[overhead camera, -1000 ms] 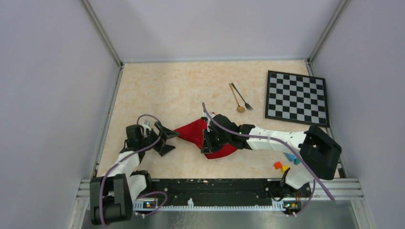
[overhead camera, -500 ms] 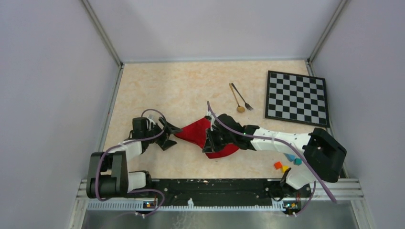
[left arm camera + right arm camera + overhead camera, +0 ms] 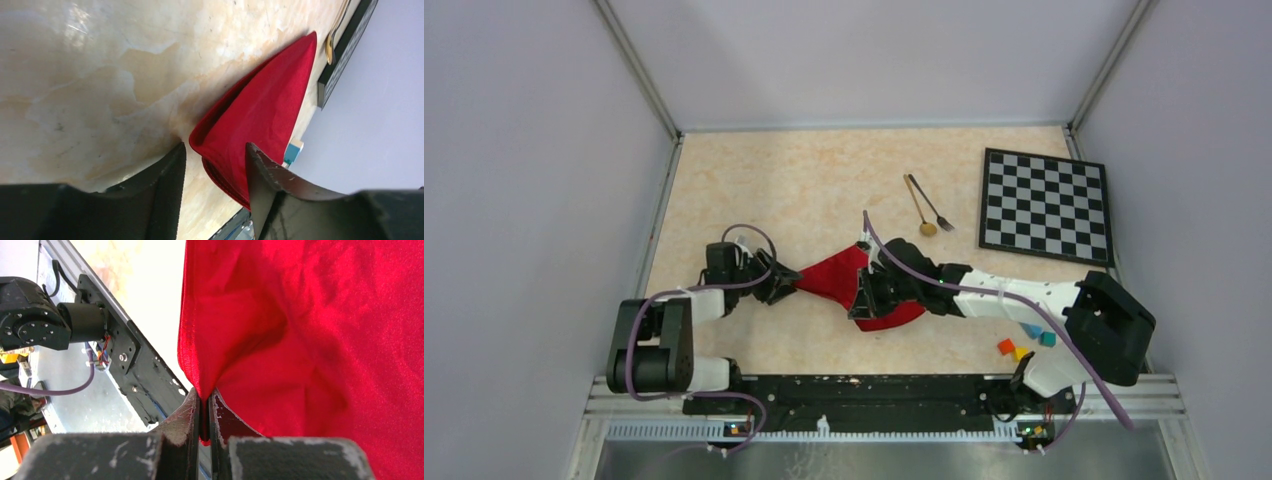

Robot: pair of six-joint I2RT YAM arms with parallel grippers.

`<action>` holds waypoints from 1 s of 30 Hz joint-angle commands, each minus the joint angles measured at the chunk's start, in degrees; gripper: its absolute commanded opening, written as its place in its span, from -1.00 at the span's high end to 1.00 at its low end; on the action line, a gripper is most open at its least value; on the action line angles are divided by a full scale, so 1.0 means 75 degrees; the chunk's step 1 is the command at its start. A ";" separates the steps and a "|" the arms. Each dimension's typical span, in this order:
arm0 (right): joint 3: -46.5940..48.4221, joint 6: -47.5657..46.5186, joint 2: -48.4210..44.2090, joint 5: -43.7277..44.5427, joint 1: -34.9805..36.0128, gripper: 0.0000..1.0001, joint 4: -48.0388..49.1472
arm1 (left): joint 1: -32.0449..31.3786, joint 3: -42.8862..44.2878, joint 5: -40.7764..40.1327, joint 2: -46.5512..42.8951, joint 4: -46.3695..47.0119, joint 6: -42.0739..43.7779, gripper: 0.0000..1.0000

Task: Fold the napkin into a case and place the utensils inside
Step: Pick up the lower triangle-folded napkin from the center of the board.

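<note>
Left gripper: our left gripper [image 3: 782,283] sits left of centre in the top view. Its fingers are part-spread and stand astride the napkin's pointed left corner. In the left wrist view one finger overlaps the cloth and the other stands just clear of it, so we judge it is not yet pinching.
Why there: a hold on that corner would let us pull the cloth taut against the other arm.
Napkin: the napkin [image 3: 834,275] lies at the centre of the frame on the desk [image 3: 774,180]. It is doubled into a rough triangle with layered edges, not a narrow packet.
Right gripper: our right gripper [image 3: 862,300], just right of centre, is pressed together on a raised fold at the napkin's edge. We judge it is anchoring that side and lifting it a little.
Spoon and fork: the spoon [image 3: 920,210] and the fork [image 3: 934,207] lie upper right of centre. They are close together at the handle ends, well apart from the napkin and untouched, since the folding comes first.
Checkered board: the checkered board [image 3: 1046,205] lies flat at the upper right and plays no part in the task.
Coloured blocks: the coloured blocks [image 3: 1022,345] sit at the lower right beside the right arm, clear of the work.
</note>
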 commanded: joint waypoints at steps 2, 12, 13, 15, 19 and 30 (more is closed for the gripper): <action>-0.0136 0.0070 -0.0245 -0.0205 -0.0073 1.00 0.0513 | -0.0052 0.0320 -0.0434 0.0190 0.0241 0.0445 0.04; -0.0309 0.0057 -0.0230 -0.0364 -0.0076 1.00 0.0799 | -0.0096 0.0461 -0.0348 0.0304 0.0492 0.0566 0.62; -0.0354 0.0058 -0.0217 -0.0402 -0.0073 1.00 0.0848 | -0.0102 0.0516 -0.0450 0.0145 0.0228 0.0663 0.67; -0.0464 0.0063 -0.0152 -0.0578 -0.0066 1.00 0.0948 | -0.0095 0.0735 -0.0746 -0.0225 -0.0258 0.0953 0.85; -0.0869 0.0279 0.0190 -0.1040 0.0150 1.00 0.1621 | -0.0085 0.1449 -0.1215 -0.0744 -0.2119 0.1594 1.00; -0.1982 0.1982 0.1633 -0.2063 0.0753 1.00 0.5294 | -0.0298 0.2764 -0.3444 -0.1673 -0.5717 0.1601 1.00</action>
